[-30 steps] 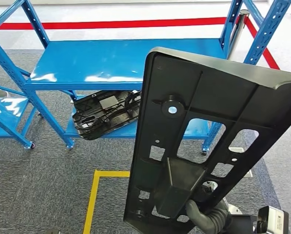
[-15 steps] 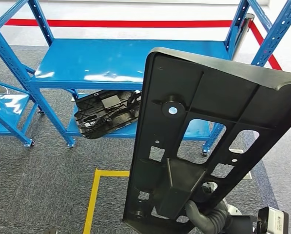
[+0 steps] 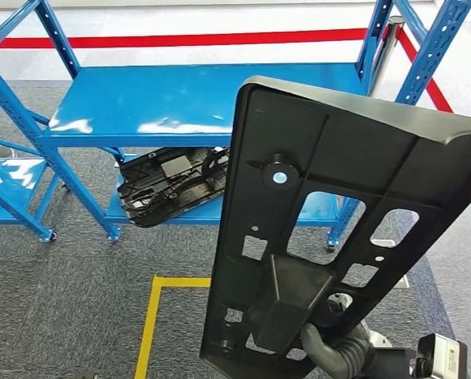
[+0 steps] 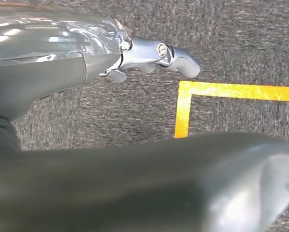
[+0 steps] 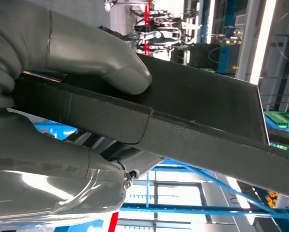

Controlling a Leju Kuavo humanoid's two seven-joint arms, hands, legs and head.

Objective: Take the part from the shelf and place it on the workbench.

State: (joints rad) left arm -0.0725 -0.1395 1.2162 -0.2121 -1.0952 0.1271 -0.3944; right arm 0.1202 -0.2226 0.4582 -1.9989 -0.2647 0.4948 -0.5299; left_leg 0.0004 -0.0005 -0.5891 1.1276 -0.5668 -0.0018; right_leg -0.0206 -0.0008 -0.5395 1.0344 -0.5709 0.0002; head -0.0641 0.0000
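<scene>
Swung back since half a second ago, camera only: whole scene shifted sideways, held part unchanged in frame.

Two blue shelf units: main shelf [image 3: 203, 99] ahead, bare top deck; smaller unit [image 3: 6, 178] off to the left. Two black parts: large part [image 3: 340, 189] held upright and close, gripped at its lower edge by right hand [image 3: 334, 351], thumb [image 5: 98, 58] pressed on one face, fingers [image 5: 55, 159] against the other; second part [image 3: 173, 183] lying on the lower deck, overhanging its front edge. Grey carpet between robot and shelf, one yellow floor line [image 3: 152, 312]. Left hand [image 4: 98, 63] over carpet, fingers loosely bent, holding nothing.
</scene>
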